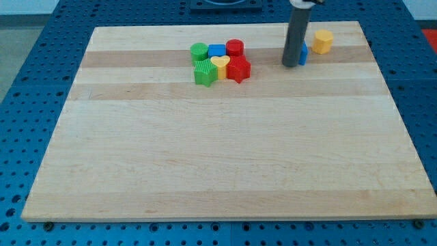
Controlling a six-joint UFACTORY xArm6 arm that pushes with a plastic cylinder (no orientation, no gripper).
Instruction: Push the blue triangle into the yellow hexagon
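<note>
The blue triangle [303,54] sits at the far right of the wooden board [218,157], mostly hidden behind my rod, so I see only a sliver of blue at the rod's right edge and cannot confirm its shape or which way it points.

Going left to right: at the far middle a tight cluster holds a green cylinder [199,50], a green star-like block [204,72], a blue cube [216,50], a yellow heart [220,64], a red cylinder [235,48] and a red star-like block [239,69], all touching or nearly so. They are well apart from my work and I judge they are in no danger.

Next comes my tip [291,65], resting on the board just left of the blue triangle, touching it or very nearly. I have no jaws to part or close; the rod simply pushes.

Just right of the triangle, slightly farther back, is the yellow hexagon [323,41], close but with a small gap.

What could go wrong: the hexagon lies farther back than a straight rightward line, so a flat push may slide the triangle past its near side. An off-centre contact could spin the triangle off my tip. Pushing too hard may drive both blocks toward the board's right edge, which is near.

There are no containers here; every block lies directly on the board.
</note>
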